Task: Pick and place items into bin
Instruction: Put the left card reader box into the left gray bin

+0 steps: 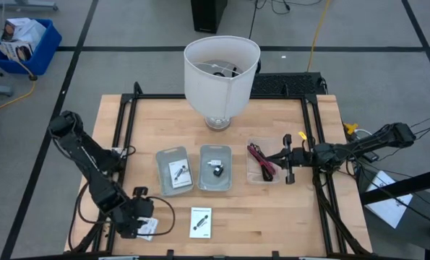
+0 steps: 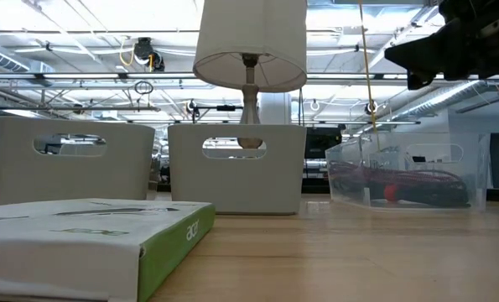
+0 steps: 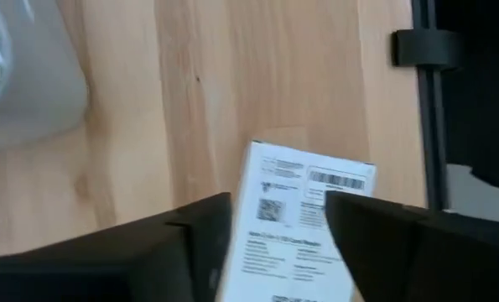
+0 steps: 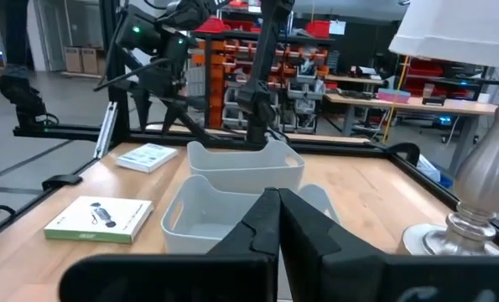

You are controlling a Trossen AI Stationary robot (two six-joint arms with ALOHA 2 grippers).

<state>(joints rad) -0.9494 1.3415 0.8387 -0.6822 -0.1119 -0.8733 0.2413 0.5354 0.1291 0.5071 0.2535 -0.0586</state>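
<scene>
Currently the left gripper [image 1: 144,225] is low at the near-left corner of the light wooden table [image 1: 272,209], fingers [image 3: 375,231] spread apart on either side of a flat white packet with black print and a barcode [image 3: 304,214]. The packet lies flat on the wood; can't tell if the fingers touch it.

Right gripper [image 4: 278,220] hangs above the right side of the table, over a clear plastic bin [image 1: 264,163] holding black and magenta cables; fingers pressed together, nothing between them.

Two grey plastic bins sit mid-table, side by side. The left grey bin [image 1: 173,170] has a small white packet [image 1: 178,172] in it; the right grey bin [image 1: 215,167] has tiny black and white parts [image 1: 216,168].

A flat white box with a green edge [image 1: 201,222] lies on the table near the front, just right of the left gripper, well apart from the bins.

Big white lampshade on a silver base [image 1: 221,72] stands at the far edge, behind the bins.
</scene>
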